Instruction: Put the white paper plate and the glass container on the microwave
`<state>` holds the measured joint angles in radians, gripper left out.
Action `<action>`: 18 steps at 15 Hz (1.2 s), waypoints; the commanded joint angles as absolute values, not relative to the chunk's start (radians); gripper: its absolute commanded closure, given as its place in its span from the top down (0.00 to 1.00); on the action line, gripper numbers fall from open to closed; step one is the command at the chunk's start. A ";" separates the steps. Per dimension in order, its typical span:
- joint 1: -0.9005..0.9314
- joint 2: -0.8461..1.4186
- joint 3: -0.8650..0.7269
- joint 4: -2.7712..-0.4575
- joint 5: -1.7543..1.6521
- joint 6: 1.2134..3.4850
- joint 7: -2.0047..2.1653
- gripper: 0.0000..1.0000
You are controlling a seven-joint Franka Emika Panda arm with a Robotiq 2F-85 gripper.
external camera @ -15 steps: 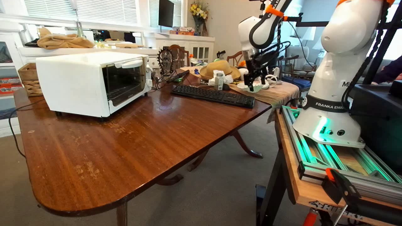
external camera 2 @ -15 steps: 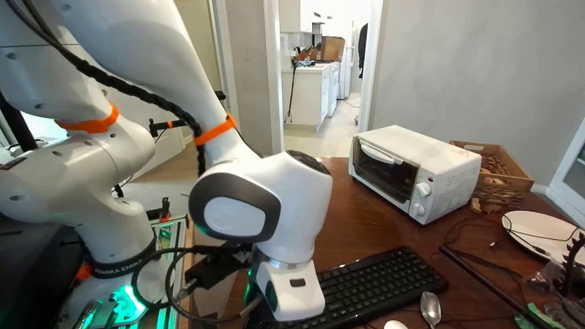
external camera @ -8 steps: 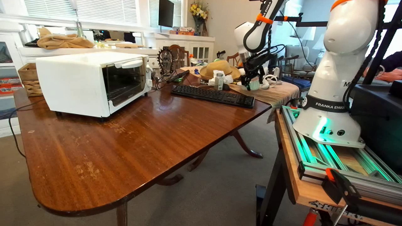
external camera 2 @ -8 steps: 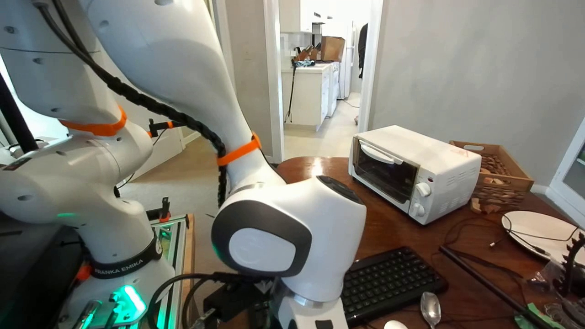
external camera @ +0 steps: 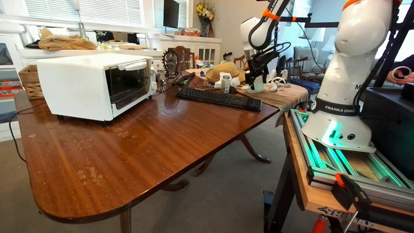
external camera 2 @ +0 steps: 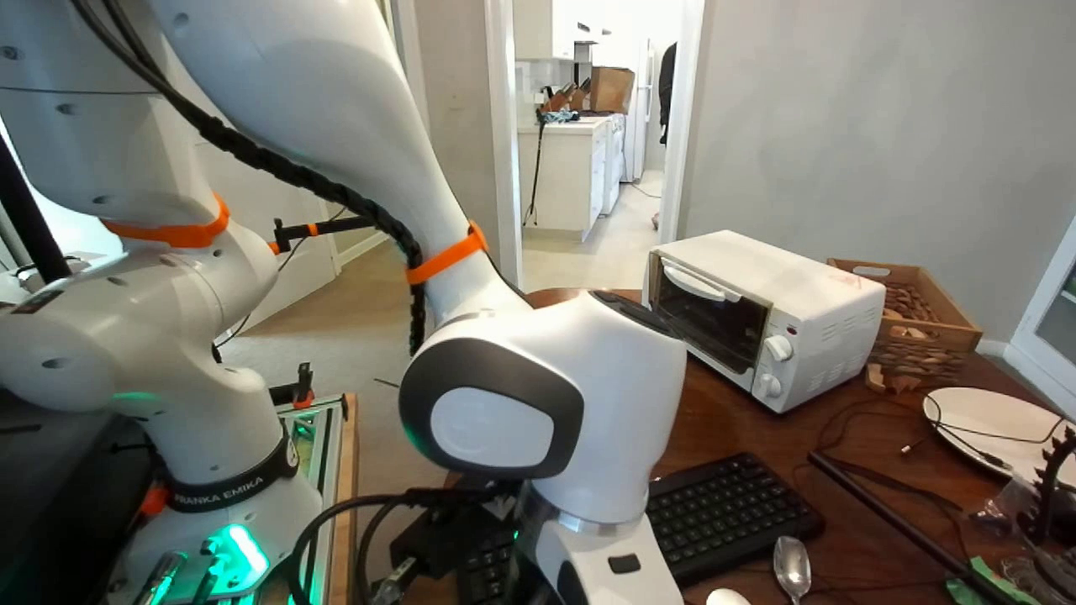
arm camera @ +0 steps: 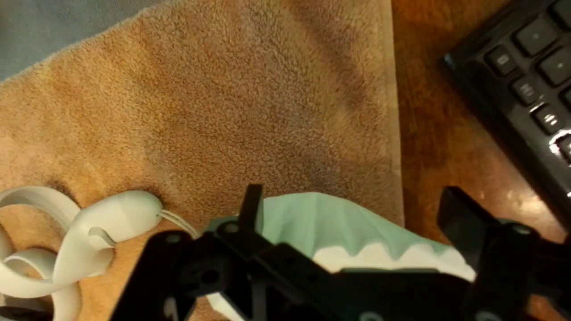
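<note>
In an exterior view, far left, you have the woven basket (external camera: pixel 31 83), partly hidden by the white toaster oven (external camera: pixel 76 87) that your task calls a microwave; the oven stands on the wooden table (external camera: pixel 123 155), its dark window (external camera: pixel 126 84) turned to the right. Farther right you see the black keyboard (external camera: pixel 220 98), with the grey-capped glass jar (external camera: pixel 225 85) upright just behind it and the straw hat (external camera: pixel 224 69) farther back. Next to the right, your black gripper (arm camera: pixel 354 203) points down at the fluted dish (arm camera: pixel 303 218), pale green with a white edge, and the Panda arm (external camera: pixel 339 72) stands at the right on its own bench (external camera: pixel 301 176). In the wrist view, left to right, a white VR controller (arm camera: pixel 127 214) lies on the tan towel (arm camera: pixel 223 111), then come your fingers (arm camera: pixel 461 218) — spread well apart, with part of the dish showing between them. You cannot tell whether either finger touches the dish, or whether it rests on the towel. The keyboard's corner sits past the towel's edge, on bare wood. In an exterior view, right of the arm, you find the oven, the basket just beside it, and then the white plate (external camera 2: pixel 996 410), lying on the table near the basket — whether it is paper, you cannot tell.
</note>
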<state>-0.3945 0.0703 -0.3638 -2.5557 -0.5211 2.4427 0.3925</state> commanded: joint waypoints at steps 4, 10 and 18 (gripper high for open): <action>-0.329 -0.046 -0.318 -2.651 -0.378 2.364 0.036 1.00; -0.279 -0.179 -0.281 -2.682 -0.211 2.255 -0.225 1.00; -0.333 -0.133 -0.335 -2.620 -0.238 2.193 -0.240 1.00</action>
